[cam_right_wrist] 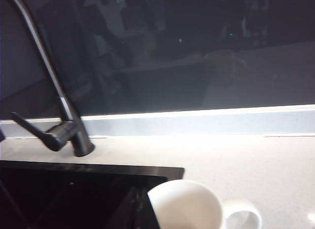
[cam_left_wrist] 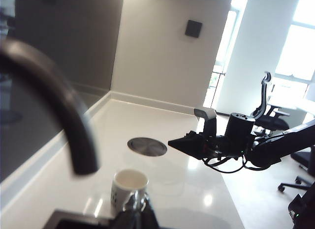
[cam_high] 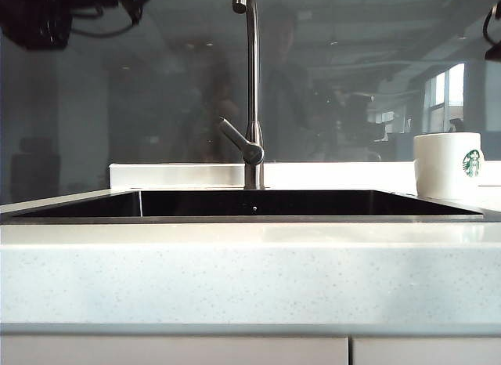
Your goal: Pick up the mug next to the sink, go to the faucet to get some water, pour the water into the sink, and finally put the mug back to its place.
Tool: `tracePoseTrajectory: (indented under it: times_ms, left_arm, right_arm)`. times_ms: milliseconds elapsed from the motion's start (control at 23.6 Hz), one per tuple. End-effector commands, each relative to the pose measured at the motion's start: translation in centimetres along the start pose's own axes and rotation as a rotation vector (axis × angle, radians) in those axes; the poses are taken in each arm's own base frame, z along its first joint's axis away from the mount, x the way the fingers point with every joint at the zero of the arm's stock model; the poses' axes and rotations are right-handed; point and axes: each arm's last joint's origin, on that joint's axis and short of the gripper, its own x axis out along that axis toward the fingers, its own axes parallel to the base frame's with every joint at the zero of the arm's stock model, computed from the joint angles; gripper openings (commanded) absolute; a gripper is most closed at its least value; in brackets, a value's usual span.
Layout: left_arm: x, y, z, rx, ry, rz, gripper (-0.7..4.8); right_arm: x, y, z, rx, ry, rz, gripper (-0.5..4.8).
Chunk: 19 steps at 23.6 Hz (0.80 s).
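The white mug (cam_high: 446, 165) with its green logo stands upright on the pale countertop, just right of the sink (cam_high: 250, 219). No gripper touches it. The faucet (cam_high: 252, 91) rises behind the middle of the sink, lever angled out to the left. In the left wrist view my left gripper (cam_left_wrist: 138, 213) is shut and empty, high beside the blurred faucet neck (cam_left_wrist: 59, 101) and looking down at the mug (cam_left_wrist: 129, 185). My right gripper (cam_left_wrist: 173, 142) hovers above the counter past the mug, shut on nothing. Its dark fingers (cam_right_wrist: 140, 214) show at the upper right edge of the exterior view.
A round metal cover (cam_left_wrist: 147, 146) is set in the countertop beyond the mug. A dark glass backsplash (cam_high: 156, 106) and a low white ledge (cam_high: 180, 175) run behind the sink. Dark arm parts (cam_high: 39, 16) hang at the upper left of the exterior view.
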Motion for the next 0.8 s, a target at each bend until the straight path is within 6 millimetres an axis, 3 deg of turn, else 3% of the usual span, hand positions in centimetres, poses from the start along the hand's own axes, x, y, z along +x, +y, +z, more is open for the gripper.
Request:
tracePoseTrajectory:
  times_ms: [42,127,212,296,677,804]
  left_arm:
    - [0.4,-3.4,3.4,0.120,-0.002,-0.017,-0.02]
    - [0.5,-4.8,4.6,0.135,0.002,-0.022,-0.03]
    - [0.6,-5.4,5.2,0.040,-0.001,-0.024,-0.04]
    - [0.8,-5.4,5.1,-0.027,0.004,-0.027,-0.04]
    - [0.8,-5.4,5.1,-0.018,0.004,-0.027,-0.03]
    - [0.5,-5.3,4.8,-0.026,0.107,-0.015,-0.03]
  right_arm:
    - [-1.0,0.9,1.4,-0.014,-0.034,0.016,-0.08]
    - [-1.1,1.0,1.7,-0.024,-0.052,0.019,-0.08]
    - [-1.0,0.9,1.6,-0.018,-0.040,0.016,-0.08]
    - [-1.0,0.9,1.5,-0.016,-0.037,0.016,-0.08]
    - [-1.0,0.9,1.5,-0.017,-0.038,0.016,-0.08]
    - [-1.0,0.9,1.5,-0.017,-0.038,0.016,-0.09]
